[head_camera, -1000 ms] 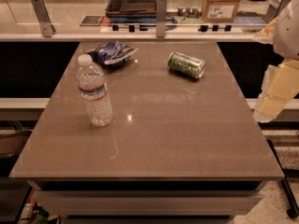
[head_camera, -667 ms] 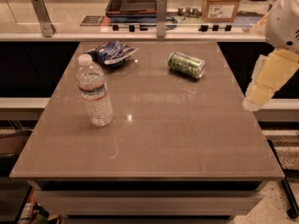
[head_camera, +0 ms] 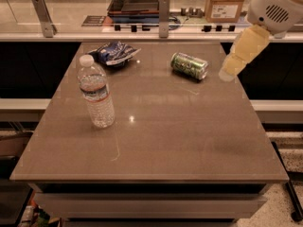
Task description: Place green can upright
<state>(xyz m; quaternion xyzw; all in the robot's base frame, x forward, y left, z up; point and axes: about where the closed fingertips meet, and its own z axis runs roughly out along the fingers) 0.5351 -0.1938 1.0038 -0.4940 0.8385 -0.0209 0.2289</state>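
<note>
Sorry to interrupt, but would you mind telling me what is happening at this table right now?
A one-armed robot is dealing with the small green metal drink can, which lies on its side toward the back right of the brown table. The robot's pale gripper hangs just to the right of the can, not touching it, so the can is not yet upright. A clear plastic water bottle stands upright at the left, with a blue-and-white snack bag lying behind it.

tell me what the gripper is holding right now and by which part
Nothing. The gripper hangs just right of the green can, not touching it; the can lies on its side on the table.
</note>
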